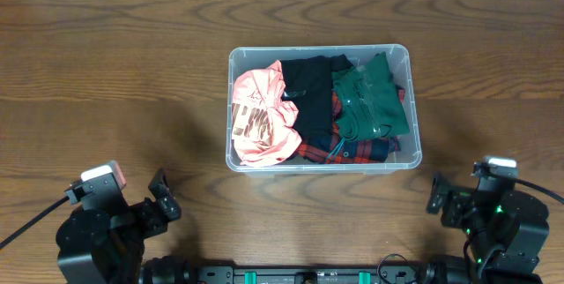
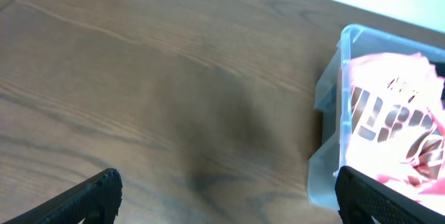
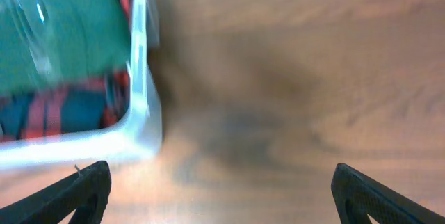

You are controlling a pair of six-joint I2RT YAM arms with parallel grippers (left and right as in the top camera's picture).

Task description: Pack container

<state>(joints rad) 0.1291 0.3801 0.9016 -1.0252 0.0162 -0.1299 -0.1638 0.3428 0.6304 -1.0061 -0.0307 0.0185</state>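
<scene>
The clear plastic container [image 1: 413, 147] sits at the table's middle. It holds a pink printed garment [image 1: 260, 112] at the left, a black garment [image 1: 308, 94] in the middle, a dark green garment [image 1: 370, 99] at the right, and a red plaid cloth [image 1: 339, 150] underneath. My left gripper [image 1: 163, 198] is open and empty near the front left edge. My right gripper [image 1: 441, 194] is open and empty near the front right edge. The left wrist view shows the container's corner [image 2: 327, 99] with the pink garment [image 2: 396, 120]. The right wrist view shows the container's corner [image 3: 142, 123] with green [image 3: 62, 36] and plaid [image 3: 55, 113] cloth.
The wooden table [image 1: 115, 81] surrounds the container on all sides. The arm bases sit at the front corners.
</scene>
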